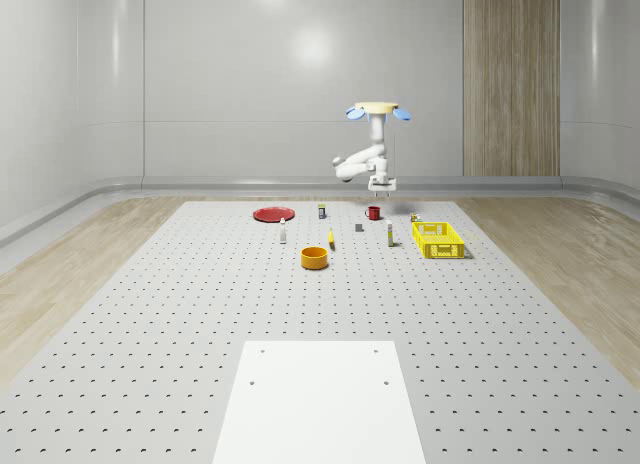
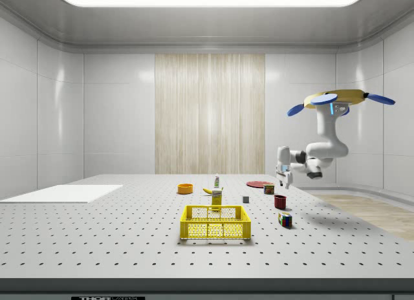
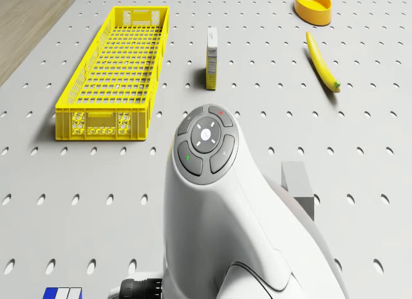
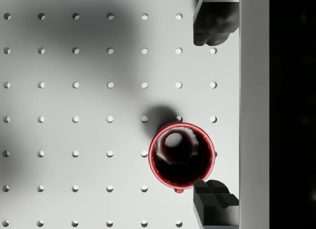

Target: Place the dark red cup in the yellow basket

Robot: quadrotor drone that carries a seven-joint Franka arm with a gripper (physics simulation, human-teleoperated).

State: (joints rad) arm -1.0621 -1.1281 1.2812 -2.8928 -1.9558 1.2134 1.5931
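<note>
The drone (image 1: 379, 109) hovers above the perforated grey table (image 1: 200, 314), its pincer (image 1: 381, 191) spread just over the upright dark red cup (image 1: 373, 213), well apart from the yellow mesh basket (image 1: 438, 240).

One dark red cup (image 4: 181, 154), one yellow basket (image 1: 439, 240), one banana (image 3: 321, 61), one orange bowl (image 1: 315, 257), one red plate (image 1: 272, 214).

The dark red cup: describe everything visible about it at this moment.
The dark red cup stands upright on the perforated table, mouth open and empty, with a glossy dark interior, a brighter red rim and a small nub on one side. Nothing touches it. The gripper hangs above it with fingers spread, the drone hovering overhead. It sits apart from the yellow basket.
</note>
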